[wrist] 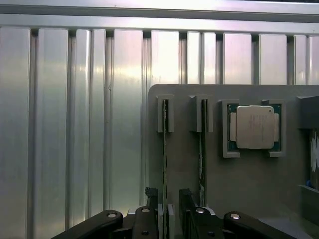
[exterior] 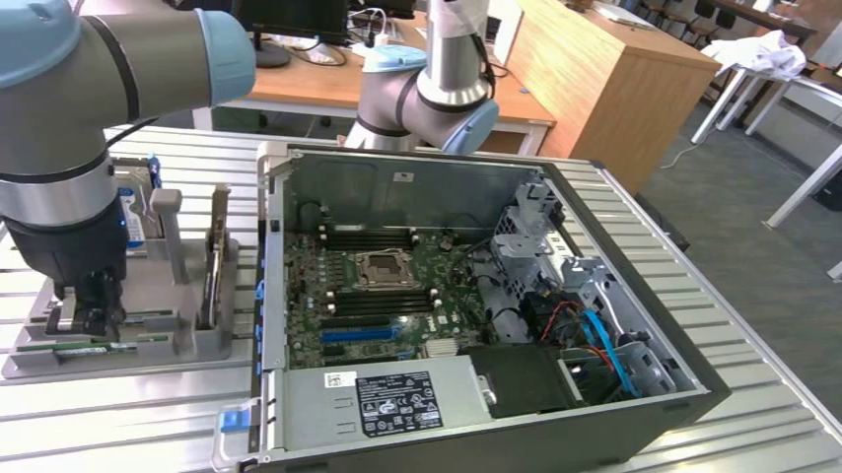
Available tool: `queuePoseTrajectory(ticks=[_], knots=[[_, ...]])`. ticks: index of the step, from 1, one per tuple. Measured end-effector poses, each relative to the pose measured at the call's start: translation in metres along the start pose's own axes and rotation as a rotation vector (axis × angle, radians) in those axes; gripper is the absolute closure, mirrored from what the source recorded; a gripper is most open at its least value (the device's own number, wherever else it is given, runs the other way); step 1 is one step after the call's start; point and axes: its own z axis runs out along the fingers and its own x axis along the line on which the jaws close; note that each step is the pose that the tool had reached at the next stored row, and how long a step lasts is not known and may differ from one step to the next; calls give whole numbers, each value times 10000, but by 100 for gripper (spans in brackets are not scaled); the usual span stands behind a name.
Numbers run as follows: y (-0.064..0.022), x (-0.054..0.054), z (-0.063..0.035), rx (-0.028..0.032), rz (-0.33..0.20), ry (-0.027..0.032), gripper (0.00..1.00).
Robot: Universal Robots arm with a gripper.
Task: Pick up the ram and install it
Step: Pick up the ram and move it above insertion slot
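Two ram strips stand on edge in slots of a grey holder (wrist: 189,169). In the wrist view I look down on their thin edges, one ram (wrist: 165,149) and a second ram (wrist: 203,149) beside it. My gripper (wrist: 168,211) is open and low over the holder. Its dark fingers (wrist: 151,199) straddle the near end of the first ram, with a gap on each side. In the exterior view the gripper (exterior: 82,310) hangs at the holder's left end, just above the green ram (exterior: 105,347).
A square silver processor (wrist: 255,127) sits in a holder pocket next to the rams. A hard drive (exterior: 134,212) stands behind my arm. The open computer case (exterior: 632,296) lies at the exterior view's right, its motherboard (exterior: 375,286) exposed. All of it rests on a ribbed metal table (wrist: 75,124).
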Motion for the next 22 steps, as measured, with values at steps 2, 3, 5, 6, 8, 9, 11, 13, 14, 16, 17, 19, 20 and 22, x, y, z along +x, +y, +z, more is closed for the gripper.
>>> queuePoseTrajectory(ticks=[2,3,5,6,8,9,11,13,14,16,17,19,20,22], knots=[[-1,1,21,0,0,0,69],[-1,1,31,0,0,0,69],[-2,1,48,0,0,0,69],[-1,1,51,0,0,1,69],[-1,2,50,-2,0,1,69],[-1,2,50,-1,0,1,69],[-2,1,55,0,-2,0,69],[-2,2,62,-2,-46,2,69],[-2,2,64,-3,-87,3,69],[-2,2,66,-6,-172,7,69],[-2,2,68,-6,-211,7,69],[-2,2,69,-7,-262,8,69],[-3,2,69,-8,-262,9,69],[-3,2,70,-7,-263,8,69]])
